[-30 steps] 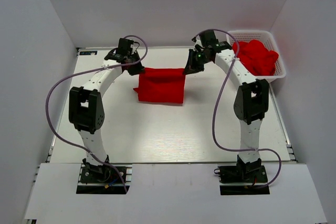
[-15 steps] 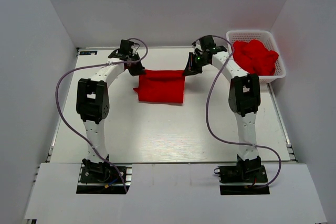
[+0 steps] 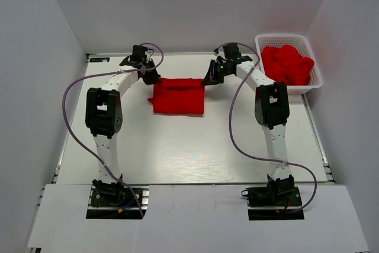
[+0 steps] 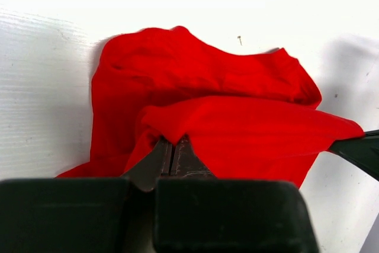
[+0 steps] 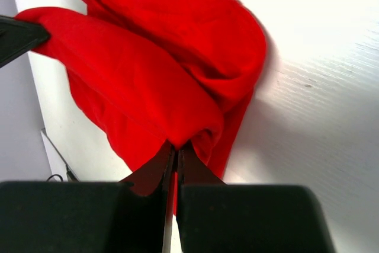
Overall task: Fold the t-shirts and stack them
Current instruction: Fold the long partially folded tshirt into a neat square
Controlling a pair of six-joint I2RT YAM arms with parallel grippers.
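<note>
A bright red t-shirt (image 3: 177, 95) lies partly folded at the back middle of the table, its far edge lifted between the two arms. My left gripper (image 3: 153, 79) is shut on its far left corner; in the left wrist view the cloth (image 4: 237, 117) bunches out of the closed jaws (image 4: 173, 146). My right gripper (image 3: 208, 80) is shut on the far right corner, and in the right wrist view the red fabric (image 5: 160, 69) drapes away from its pinched tips (image 5: 176, 148). More red t-shirts (image 3: 288, 63) are heaped in the basket.
A white plastic lattice basket (image 3: 314, 83) stands at the back right corner of the white table (image 3: 195, 152). White walls close in the left, back and right sides. Purple cables loop from both arms.
Both grippers have lowered the shirt's held edge toward the table. The arms have sunk with them, and the fold looks much the same.
</note>
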